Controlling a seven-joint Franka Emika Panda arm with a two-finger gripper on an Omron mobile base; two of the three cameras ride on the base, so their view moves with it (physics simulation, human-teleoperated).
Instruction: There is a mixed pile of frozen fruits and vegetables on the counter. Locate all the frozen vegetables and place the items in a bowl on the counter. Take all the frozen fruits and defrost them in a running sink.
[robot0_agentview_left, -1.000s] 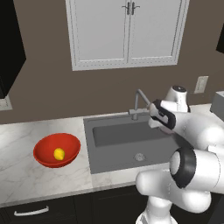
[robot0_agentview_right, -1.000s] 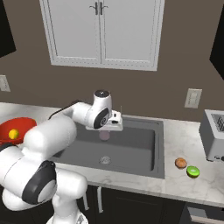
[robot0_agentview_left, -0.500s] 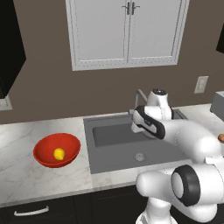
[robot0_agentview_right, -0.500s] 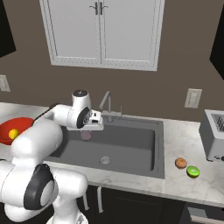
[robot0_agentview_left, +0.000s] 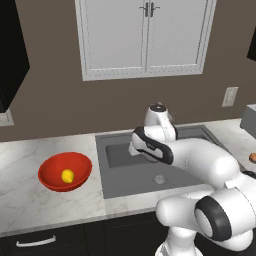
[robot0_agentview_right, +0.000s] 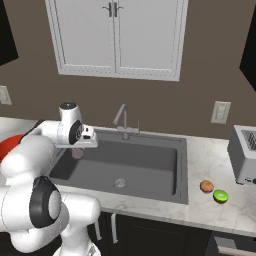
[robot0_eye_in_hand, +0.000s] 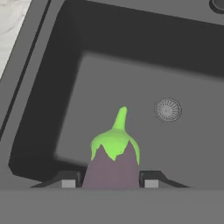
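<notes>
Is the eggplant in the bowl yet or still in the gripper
Not in the bowl. The gripper is shut on the eggplant above the sink; the bowl holds just a yellow piece.

Held between the gripper (robot0_eye_in_hand: 109, 183) fingers: the eggplant (robot0_eye_in_hand: 114, 162), over the sink (robot0_agentview_right: 150, 160), apparently near its left end. At nine o'clock of the sink, on the counter (robot0_agentview_left: 30, 200), the bowl (robot0_agentview_left: 65, 171) with one small piece (robot0_agentview_left: 67, 175) inside. At three o'clock, two fruits (robot0_agentview_right: 213, 191) side by side.
</notes>
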